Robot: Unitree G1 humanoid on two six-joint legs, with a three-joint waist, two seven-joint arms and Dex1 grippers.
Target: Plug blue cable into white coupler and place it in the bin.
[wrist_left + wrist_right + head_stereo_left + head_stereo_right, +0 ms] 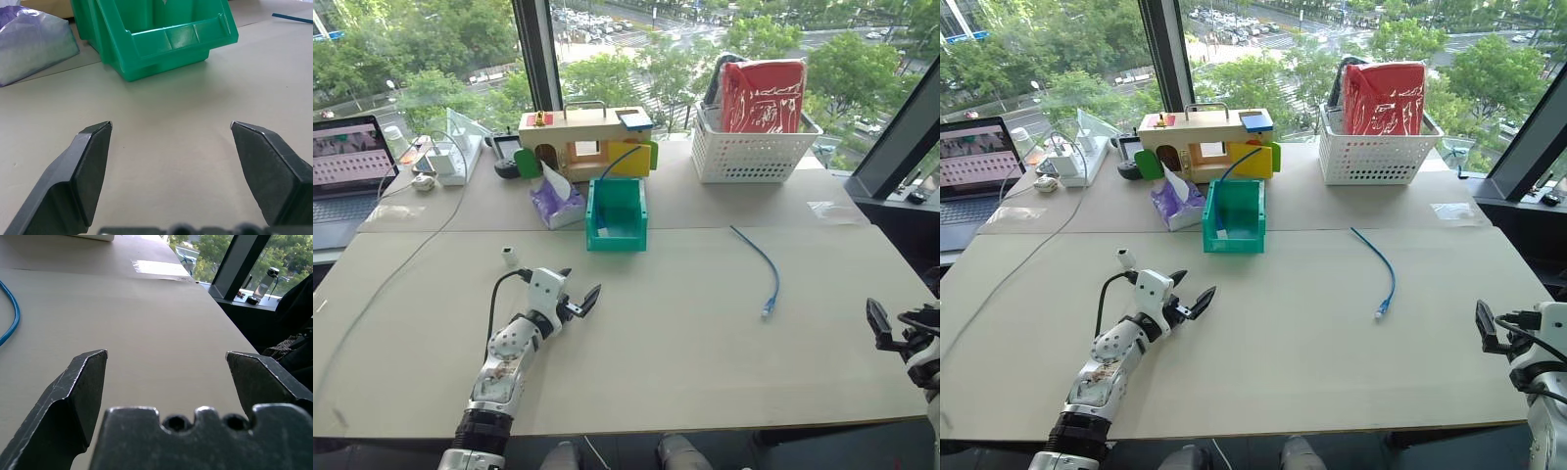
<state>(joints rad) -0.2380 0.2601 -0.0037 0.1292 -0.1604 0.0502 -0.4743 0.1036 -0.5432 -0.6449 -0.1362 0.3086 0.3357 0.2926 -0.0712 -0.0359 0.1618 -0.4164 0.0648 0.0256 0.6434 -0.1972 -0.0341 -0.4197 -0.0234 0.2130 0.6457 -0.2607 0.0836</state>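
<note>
Nearest the head camera, the left gripper (578, 292) is held low over the bare tabletop (685, 333), its two black fingers (85, 169) spread wide with nothing between them and nothing touched. At the table's right edge the right gripper (166, 364) is likewise spread wide and empty, hanging over bare board.

Just beyond the left gripper's far-left side, the white coupler (510, 256) is seen as a tiny boxy block standing alone on the table, apart from the fingers. The blue cable (760, 262) is laid in a loose curve on the right half of the table, well apart from both grippers, with a small clear plug at its near end; it is joined to nothing. The bin (616, 217), teal-green with a lowered front lip, is set beyond the left gripper near the table's middle, beside a purple tissue pack (556, 204). Another blue cable end is draped into the bin from behind.
</note>
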